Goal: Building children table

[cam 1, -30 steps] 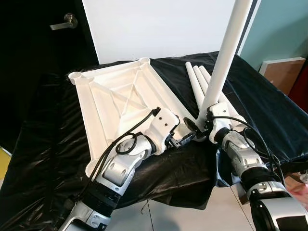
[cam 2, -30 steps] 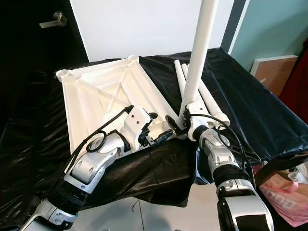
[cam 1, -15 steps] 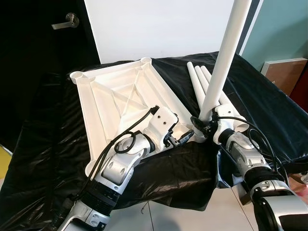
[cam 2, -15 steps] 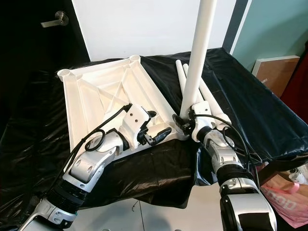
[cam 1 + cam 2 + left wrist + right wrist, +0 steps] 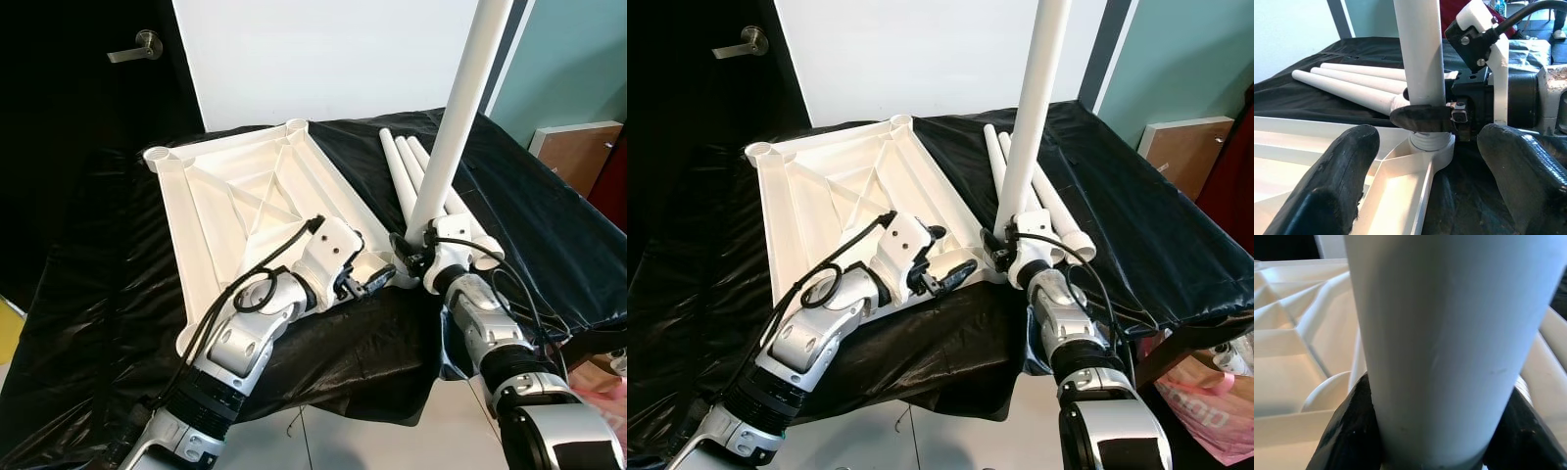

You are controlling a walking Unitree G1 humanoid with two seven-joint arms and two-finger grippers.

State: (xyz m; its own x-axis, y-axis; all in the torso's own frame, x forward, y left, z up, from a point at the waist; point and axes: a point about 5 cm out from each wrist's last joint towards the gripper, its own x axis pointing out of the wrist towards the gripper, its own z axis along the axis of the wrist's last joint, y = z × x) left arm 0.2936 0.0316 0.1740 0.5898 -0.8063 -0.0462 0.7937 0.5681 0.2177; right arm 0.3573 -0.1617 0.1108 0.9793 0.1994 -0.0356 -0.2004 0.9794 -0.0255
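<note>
Item: table leg [image 5: 453, 137], upright, threaded foot now seated in the near-right corner socket of the upturned tabletop [image 5: 235, 211]; earlier it hung just off it. Your right gripper [image 5: 1422, 117] pinches its base. Left gripper [image 5: 377, 282], fingers spread, rests at 9 o'clock of it. Three spare legs [image 5: 407, 166] lie on the desk [image 5: 549, 225] at 12. Your turning can start.

Right pincer [image 5: 409, 257] clamps shut, left pincer [image 5: 377, 281] spread open beside it.
</note>
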